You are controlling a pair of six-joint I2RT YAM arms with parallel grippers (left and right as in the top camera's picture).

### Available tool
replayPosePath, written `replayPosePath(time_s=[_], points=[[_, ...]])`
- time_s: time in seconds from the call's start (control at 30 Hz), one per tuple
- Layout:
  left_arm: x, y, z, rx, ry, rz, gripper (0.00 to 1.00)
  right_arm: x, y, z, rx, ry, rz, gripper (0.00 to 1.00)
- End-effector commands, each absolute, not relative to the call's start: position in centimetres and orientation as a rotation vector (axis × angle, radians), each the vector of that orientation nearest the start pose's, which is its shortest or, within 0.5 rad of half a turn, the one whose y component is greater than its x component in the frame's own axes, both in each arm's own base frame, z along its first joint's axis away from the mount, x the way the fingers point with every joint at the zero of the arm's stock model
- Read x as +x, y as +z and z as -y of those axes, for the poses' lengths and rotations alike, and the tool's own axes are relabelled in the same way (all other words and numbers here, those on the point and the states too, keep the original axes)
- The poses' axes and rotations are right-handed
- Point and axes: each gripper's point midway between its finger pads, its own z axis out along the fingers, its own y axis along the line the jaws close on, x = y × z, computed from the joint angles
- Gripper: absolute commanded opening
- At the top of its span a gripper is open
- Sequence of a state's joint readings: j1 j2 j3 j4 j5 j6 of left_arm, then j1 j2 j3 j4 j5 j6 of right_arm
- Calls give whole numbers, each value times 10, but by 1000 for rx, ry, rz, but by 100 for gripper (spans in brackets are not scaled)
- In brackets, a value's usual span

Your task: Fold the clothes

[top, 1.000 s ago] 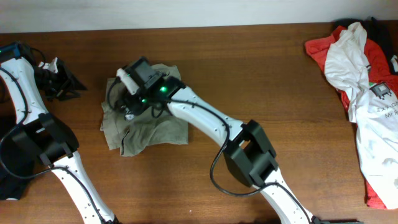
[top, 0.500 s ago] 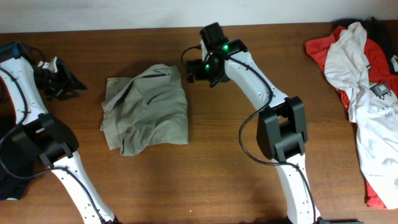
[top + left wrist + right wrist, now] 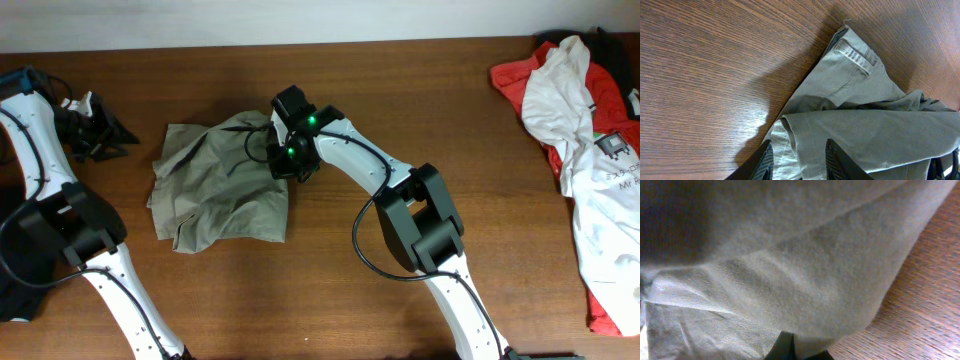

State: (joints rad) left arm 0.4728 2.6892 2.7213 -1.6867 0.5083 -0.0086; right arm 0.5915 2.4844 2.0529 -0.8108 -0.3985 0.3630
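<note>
The clothes (image 3: 215,190) are a khaki garment lying crumpled on the wooden table, left of centre. My right gripper (image 3: 278,160) sits at its upper right edge. In the right wrist view the khaki cloth (image 3: 790,255) fills the frame, and the right gripper (image 3: 802,352) is shut at the edge of the cloth. My left gripper (image 3: 118,135) is held above the table to the left of the garment, apart from it. In the left wrist view the left gripper (image 3: 800,162) is open, with the garment (image 3: 865,125) lying beyond its fingertips.
A white printed T-shirt (image 3: 580,120) lies over a red garment (image 3: 515,85) at the table's right end. A dark cloth (image 3: 12,285) shows at the lower left edge. Bare wood (image 3: 450,150) lies between the khaki garment and the T-shirt.
My right gripper swung from the back middle of the table down to the garment's right edge and shut there. The garment shifted slightly left. The left arm stayed still.
</note>
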Motion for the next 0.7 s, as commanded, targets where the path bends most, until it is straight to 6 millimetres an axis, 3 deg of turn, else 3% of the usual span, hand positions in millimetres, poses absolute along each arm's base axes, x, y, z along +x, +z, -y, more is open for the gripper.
replayPosePath(time_s=[0.0,0.07,0.1,0.2,0.27,0.3,0.33,0.4,0.43,0.47,0.53,0.57,0.6,0.63,0.67], points=[[470,99,-147,-714,-763,-2859,34,427,-20,-325,-298,614,-3004,4],[471,99,-145,-709,-764,-2861,34,447,-26,-267,-94,499,-3061,4],[472,99,-142,-699,-762,-2866,34,462,-28,-217,62,441,-3088,4],[477,97,-123,-632,-733,-2904,34,481,-31,-135,261,352,-3092,4],[484,97,-95,-546,-737,-2930,34,482,-31,-123,187,349,-3097,6],[487,97,-83,-510,-740,-2941,34,477,-32,-125,140,335,-3112,67],[488,97,-71,-477,-745,-2954,34,473,-32,-122,131,284,-3130,99],[491,99,-36,-386,-783,-2978,34,478,-22,-113,143,242,-3100,99],[493,103,-10,-318,-837,-2975,33,487,-5,-106,158,221,-3059,99],[494,106,23,-203,-861,-2985,25,502,28,-95,201,210,-2972,99],[489,109,70,-25,-862,-3006,5,519,76,-79,235,226,-2863,99],[484,115,100,96,-855,-3010,1,524,99,-66,264,229,-2820,52],[478,122,123,209,-853,-2997,1,525,110,-58,282,227,-2806,13],[468,136,154,356,-849,-2965,1,524,117,-47,311,223,-2805,4],[460,148,177,466,-841,-2933,1,521,118,-37,338,215,-2816,4]])
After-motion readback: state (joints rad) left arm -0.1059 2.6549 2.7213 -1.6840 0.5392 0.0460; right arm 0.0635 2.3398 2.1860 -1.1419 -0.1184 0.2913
